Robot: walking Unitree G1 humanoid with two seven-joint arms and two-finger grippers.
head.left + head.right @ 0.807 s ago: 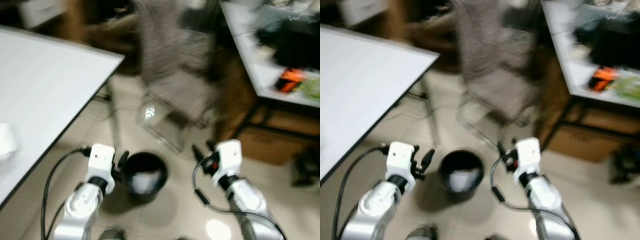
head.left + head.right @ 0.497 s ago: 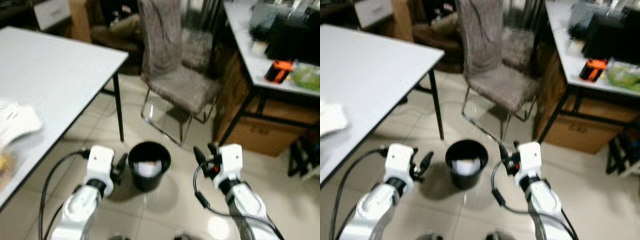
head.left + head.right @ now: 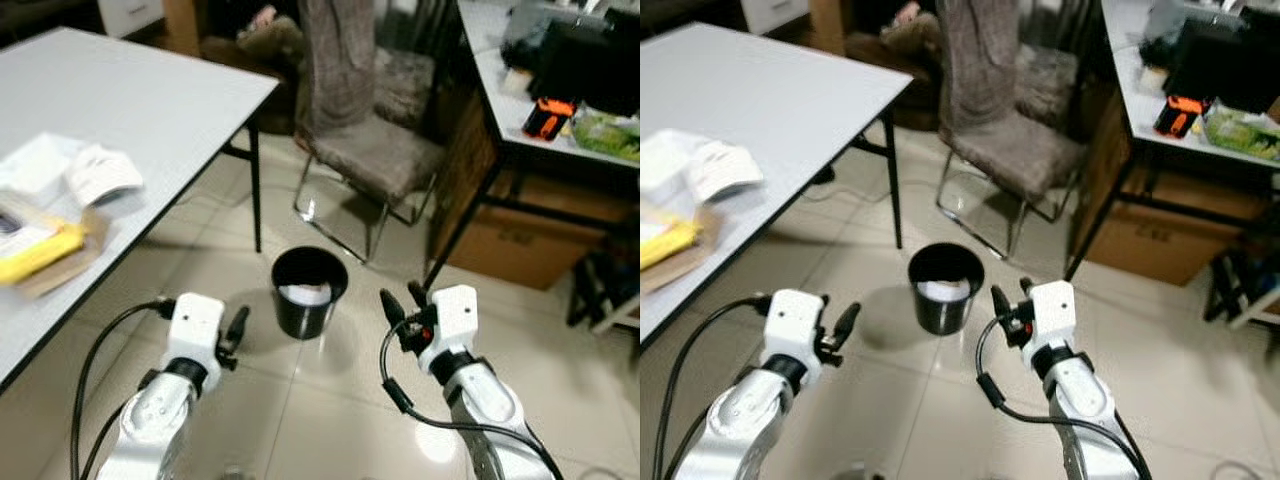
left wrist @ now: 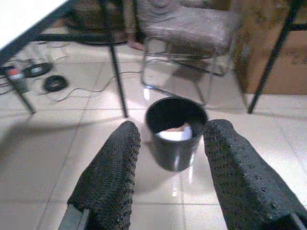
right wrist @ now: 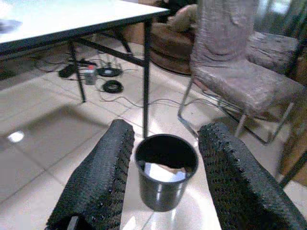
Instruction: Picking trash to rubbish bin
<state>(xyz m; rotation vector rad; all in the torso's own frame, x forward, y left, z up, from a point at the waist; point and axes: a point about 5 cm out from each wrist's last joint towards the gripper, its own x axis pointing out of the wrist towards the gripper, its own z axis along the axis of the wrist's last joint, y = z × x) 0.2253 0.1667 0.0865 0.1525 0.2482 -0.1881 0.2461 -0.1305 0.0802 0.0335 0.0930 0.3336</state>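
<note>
A black rubbish bin (image 3: 309,290) stands on the tiled floor in front of me, with white paper lying inside it. Both grippers are held low on my side of the bin and apart from it. My left gripper (image 3: 237,324) is to the bin's left and open, with nothing between its fingers (image 4: 115,167). To the bin's right, my right gripper (image 3: 402,298) is open and empty too; the bin (image 5: 165,177) shows between its fingers (image 5: 103,172). On the white table (image 3: 150,90) at my left lie crumpled white paper (image 3: 100,170), a yellow packet (image 3: 40,250) and a flat brown piece.
A grey chair (image 3: 370,140) stands just behind the bin. At the right is a second table with dark gear and an orange item (image 3: 548,115), and a cardboard box (image 3: 510,250) under it. Cables (image 4: 55,84) lie on the floor under the white table.
The whole picture has shifted and sharpened, so the camera moved: the bin now looks farther off and the table's litter has come into view. Both grippers stay open.
</note>
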